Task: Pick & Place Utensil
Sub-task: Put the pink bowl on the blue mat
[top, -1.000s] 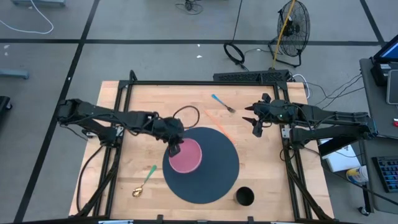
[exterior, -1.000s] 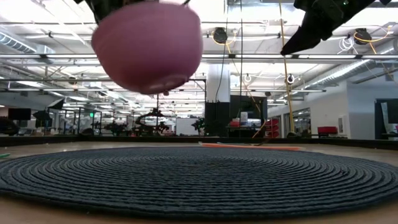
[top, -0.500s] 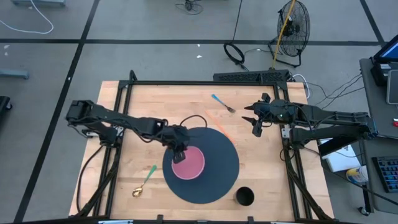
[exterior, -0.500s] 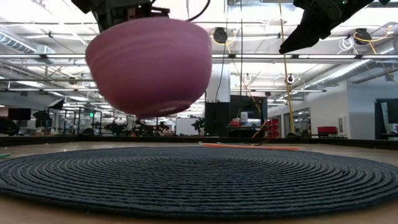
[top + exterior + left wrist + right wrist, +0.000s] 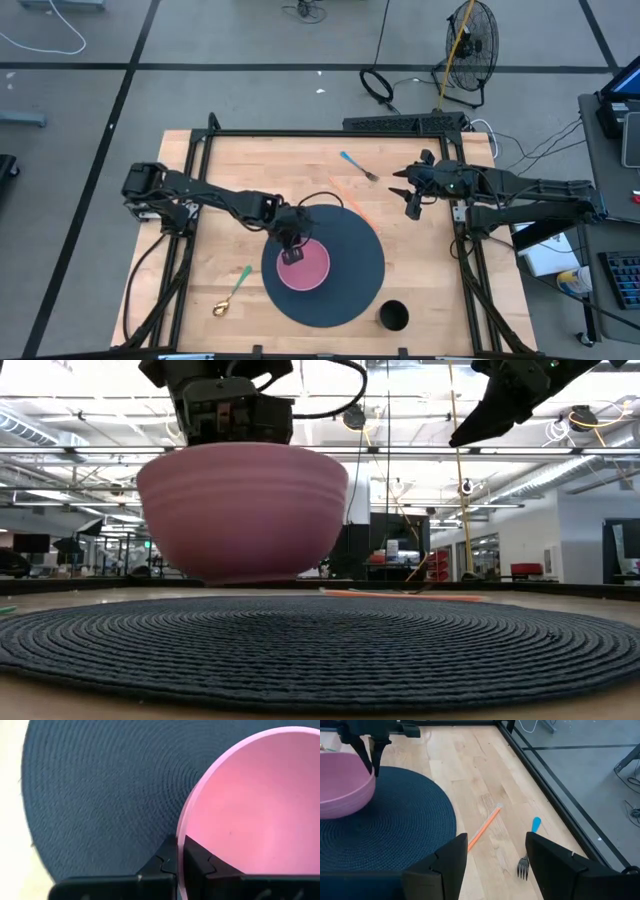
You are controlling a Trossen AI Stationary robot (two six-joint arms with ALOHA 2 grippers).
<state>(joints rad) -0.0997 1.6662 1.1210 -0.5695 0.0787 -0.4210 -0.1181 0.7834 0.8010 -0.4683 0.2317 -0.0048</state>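
My left gripper point(image 5: 291, 240) is shut on a pink bowl point(image 5: 303, 266) over the left half of a round dark blue woven mat point(image 5: 345, 262). In the low view the bowl point(image 5: 243, 510) hangs level, a little above the mat point(image 5: 320, 645). My right gripper point(image 5: 408, 196) is open and empty above the bare wood at the far right. A fork with a blue handle point(image 5: 526, 854) and an orange stick point(image 5: 485, 827) lie on the wood just past its fingers. A spoon with a green handle point(image 5: 232, 290) lies near the table's front left. My left gripper pinches the bowl's rim point(image 5: 181, 836) on the side toward the table's far left, one finger inside the bowl and one outside. The fingers point(image 5: 167, 862) come from above, pointing down. The bowl hangs upright and level, its foot just clear of the mat.
A black cup point(image 5: 393, 316) stands near the front edge, right of the mat. A black frame point(image 5: 330, 133) runs round the table top. Bare wood lies left of the mat and between the mat and my right gripper.
My left gripper has gone down and a little toward the table's near right with the bowl. The bowl was tipped and high above the mat; it now hangs level and close over it.
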